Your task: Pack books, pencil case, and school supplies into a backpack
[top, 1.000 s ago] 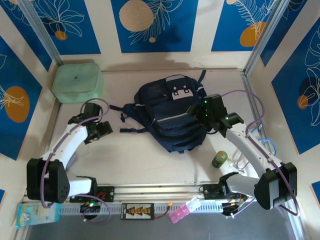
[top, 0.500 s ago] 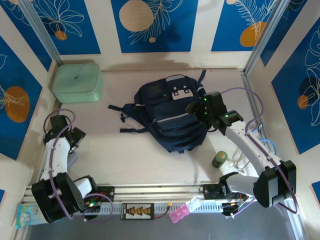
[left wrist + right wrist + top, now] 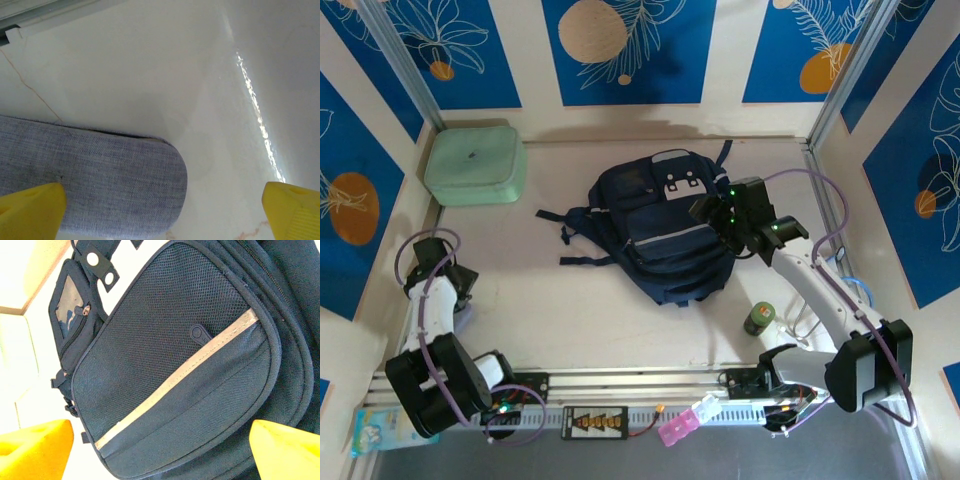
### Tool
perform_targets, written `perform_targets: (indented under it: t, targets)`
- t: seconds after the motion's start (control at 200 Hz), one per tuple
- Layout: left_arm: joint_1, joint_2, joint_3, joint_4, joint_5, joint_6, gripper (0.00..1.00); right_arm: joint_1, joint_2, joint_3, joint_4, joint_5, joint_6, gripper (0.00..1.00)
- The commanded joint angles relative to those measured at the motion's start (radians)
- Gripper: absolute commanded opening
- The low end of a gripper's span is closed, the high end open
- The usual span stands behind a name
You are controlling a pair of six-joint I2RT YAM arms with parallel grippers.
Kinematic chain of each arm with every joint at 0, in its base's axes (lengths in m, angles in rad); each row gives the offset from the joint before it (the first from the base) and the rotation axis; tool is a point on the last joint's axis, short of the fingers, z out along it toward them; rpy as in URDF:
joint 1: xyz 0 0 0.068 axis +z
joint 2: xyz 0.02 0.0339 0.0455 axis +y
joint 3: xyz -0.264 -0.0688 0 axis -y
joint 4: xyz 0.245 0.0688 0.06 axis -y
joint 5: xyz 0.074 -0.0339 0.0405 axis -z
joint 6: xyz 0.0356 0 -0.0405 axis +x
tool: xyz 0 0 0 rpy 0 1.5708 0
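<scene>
The navy backpack (image 3: 665, 225) lies flat mid-table, its front pocket with the pale stripe (image 3: 175, 380) facing up. My right gripper (image 3: 717, 214) hovers over its right side. In the right wrist view the gripper (image 3: 160, 457) is open, with its yellow fingertips (image 3: 35, 450) apart above the pocket and nothing between them. My left gripper (image 3: 458, 298) is low at the table's far left edge. It is open (image 3: 160, 220) over the rounded end of the pencil case (image 3: 95, 185), a grey-blue woven pouch lying flat close to the left fingertip (image 3: 30, 210). The books are out of view.
A mint-green rounded case (image 3: 475, 162) sits at the back left. A small green canister (image 3: 759, 318) stands right of the backpack, beside a wire rack with a blue ring (image 3: 855, 292). The backpack's dark straps (image 3: 570, 238) trail to the left. A pale-blue packet (image 3: 395, 430) and a pink item (image 3: 680, 427) lie by the near rail.
My left arm has swung from beside the backpack's straps out to the far left edge and come down over the pencil case. My right gripper has edged up slightly and its jaws have widened.
</scene>
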Motion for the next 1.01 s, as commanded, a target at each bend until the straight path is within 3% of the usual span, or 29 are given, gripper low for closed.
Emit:
perform_targets:
  t: [0.0, 0.29, 0.5, 0.68, 1.0]
  targets:
    - [0.012, 0.019, -0.032, 0.028, -0.017, -0.016, 1.0, -0.005, 0.007, 0.03, -0.019, -0.015, -0.018, 0.91]
    - [0.011, 0.054, -0.081, 0.129, 0.098, 0.025, 0.96, -0.001, 0.018, 0.023, -0.012, -0.04, -0.013, 0.91]
    - [-0.031, 0.05, -0.125, 0.2, 0.218, -0.034, 0.92, -0.001, 0.026, 0.021, 0.0, -0.034, -0.008, 0.91]
    - [-0.161, 0.051, -0.114, 0.21, 0.24, -0.108, 0.92, 0.001, 0.04, 0.022, 0.006, -0.037, -0.003, 0.91]
    - [-0.478, 0.149, -0.022, 0.244, 0.239, -0.204, 0.92, 0.006, 0.034, 0.003, 0.009, -0.034, 0.002, 0.91]
